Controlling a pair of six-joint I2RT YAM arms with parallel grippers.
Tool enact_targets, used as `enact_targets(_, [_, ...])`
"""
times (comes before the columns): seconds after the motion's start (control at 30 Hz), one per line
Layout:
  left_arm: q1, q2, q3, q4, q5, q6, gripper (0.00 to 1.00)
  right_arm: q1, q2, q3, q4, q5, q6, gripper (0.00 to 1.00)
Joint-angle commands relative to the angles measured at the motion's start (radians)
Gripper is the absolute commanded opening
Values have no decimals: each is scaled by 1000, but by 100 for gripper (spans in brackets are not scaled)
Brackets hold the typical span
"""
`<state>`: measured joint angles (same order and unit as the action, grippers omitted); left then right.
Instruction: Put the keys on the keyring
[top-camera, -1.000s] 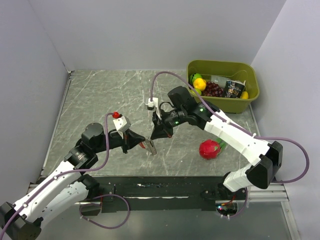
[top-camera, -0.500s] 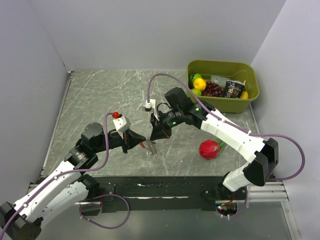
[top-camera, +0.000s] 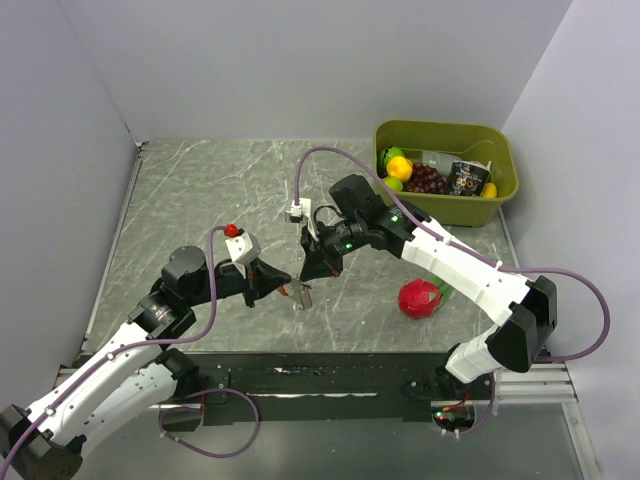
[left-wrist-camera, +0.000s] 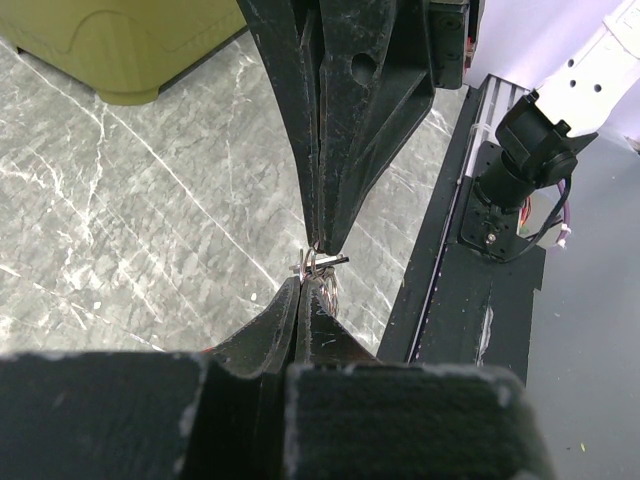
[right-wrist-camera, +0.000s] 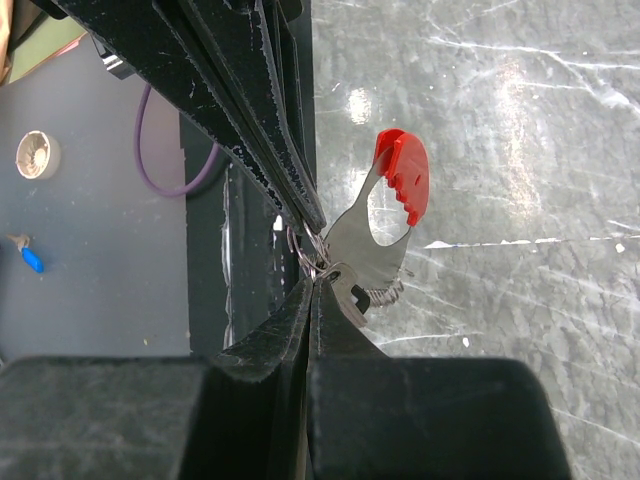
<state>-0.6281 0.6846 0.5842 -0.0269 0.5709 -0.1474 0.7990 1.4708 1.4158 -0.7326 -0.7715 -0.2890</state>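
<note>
Right gripper (top-camera: 305, 281): nudged a little toward the left gripper (top-camera: 288, 290) over the last second, its elbow swinging in with it; nothing else has shifted. Both hands: jaws pressed fully together, tips meeting nose to nose above the table (top-camera: 200, 200). Keys (right-wrist-camera: 368, 232): hanging just beyond the right fingertips, narrow end apparently nipped there, red head outermost. Keyring (right-wrist-camera: 298, 246): at the meeting point of the two tips, seemingly pinched by the left hand; the exact hold is too small to confirm. Threading: not yet visibly done. Hazards, as judged: the thin ring may slip from so slight a pinch if either hand twists; the keys may drop to the table if the right hand eases before the ring's coil has caught; the tips may clash, being almost in contact.
</note>
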Motion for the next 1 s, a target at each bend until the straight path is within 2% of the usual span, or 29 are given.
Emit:
enact_targets(0.0, [2,-14,26,55,27,-11,1,6,-27,54,19,-3,-6,0])
enact_targets(0.97, [1,-22,22,32,20,-9,1,6,-52,32,73,18,10,0])
